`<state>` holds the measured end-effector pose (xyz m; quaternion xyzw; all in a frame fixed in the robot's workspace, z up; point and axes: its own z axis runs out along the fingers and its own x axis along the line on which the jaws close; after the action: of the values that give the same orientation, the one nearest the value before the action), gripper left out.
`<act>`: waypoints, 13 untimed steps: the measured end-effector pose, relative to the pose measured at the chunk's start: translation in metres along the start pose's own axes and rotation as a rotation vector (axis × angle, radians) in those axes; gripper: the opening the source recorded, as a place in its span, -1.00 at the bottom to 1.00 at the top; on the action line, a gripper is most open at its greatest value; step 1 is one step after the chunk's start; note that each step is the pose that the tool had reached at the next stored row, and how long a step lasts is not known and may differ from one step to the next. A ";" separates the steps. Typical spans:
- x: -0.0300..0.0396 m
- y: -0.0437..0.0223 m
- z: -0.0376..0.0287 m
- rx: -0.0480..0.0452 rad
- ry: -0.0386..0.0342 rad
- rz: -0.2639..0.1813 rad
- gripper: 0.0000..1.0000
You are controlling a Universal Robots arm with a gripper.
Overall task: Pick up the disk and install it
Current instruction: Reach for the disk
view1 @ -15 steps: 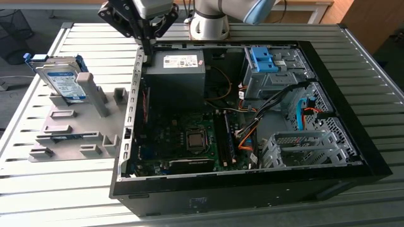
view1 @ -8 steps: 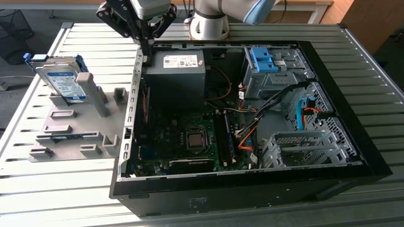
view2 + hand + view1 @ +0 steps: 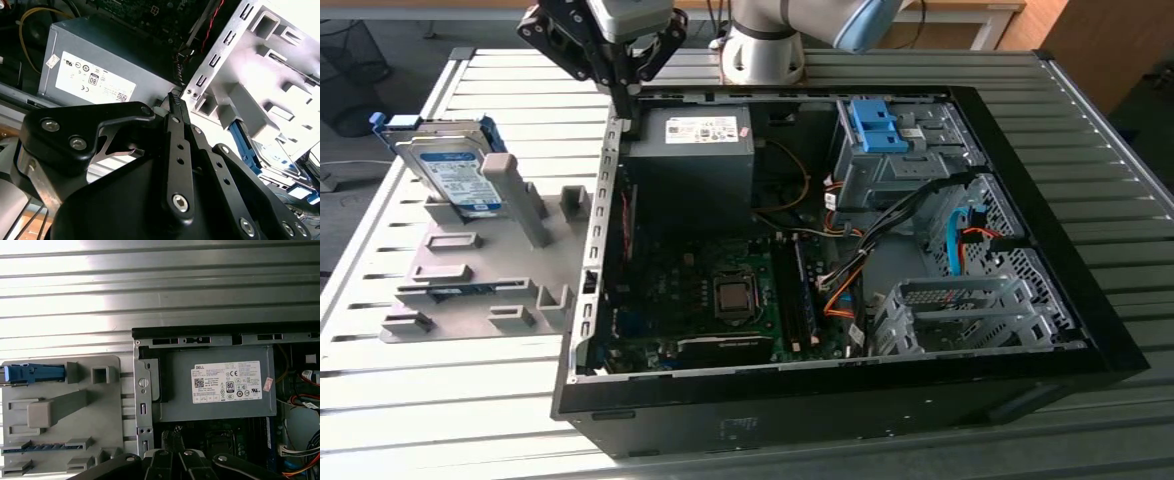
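The hand [image 3: 624, 98], its fingers drawn together on nothing, hangs over the edge of the open computer case [image 3: 1067, 230], above a corner of the power supply [image 3: 700, 160]. The disk [image 3: 454, 170] stands on edge in a grey holder [image 3: 467, 270] on the slatted bench [image 3: 454, 400], at the exterior view's left and well apart from the hand. Standing upright probably leaves its flat faces free for grasping. Inside the case, loose cables [image 3: 854, 255] cross near the empty drive cage [image 3: 961, 310]. The case wall [image 3: 603, 200] rises between holder and interior.
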<state>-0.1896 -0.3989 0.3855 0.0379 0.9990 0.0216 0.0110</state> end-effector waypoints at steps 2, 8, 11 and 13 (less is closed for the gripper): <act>0.0013 -0.0001 0.0002 0.0000 0.0002 0.000 -0.79; 0.0058 -0.0005 0.0009 0.0000 0.0008 0.000 -0.79; 0.0083 -0.0007 0.0012 0.0001 0.0012 0.000 -0.79; 0.0100 -0.0008 0.0014 0.0001 0.0014 0.000 -0.79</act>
<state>-0.1996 -0.3989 0.3839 0.0379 0.9990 0.0216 0.0103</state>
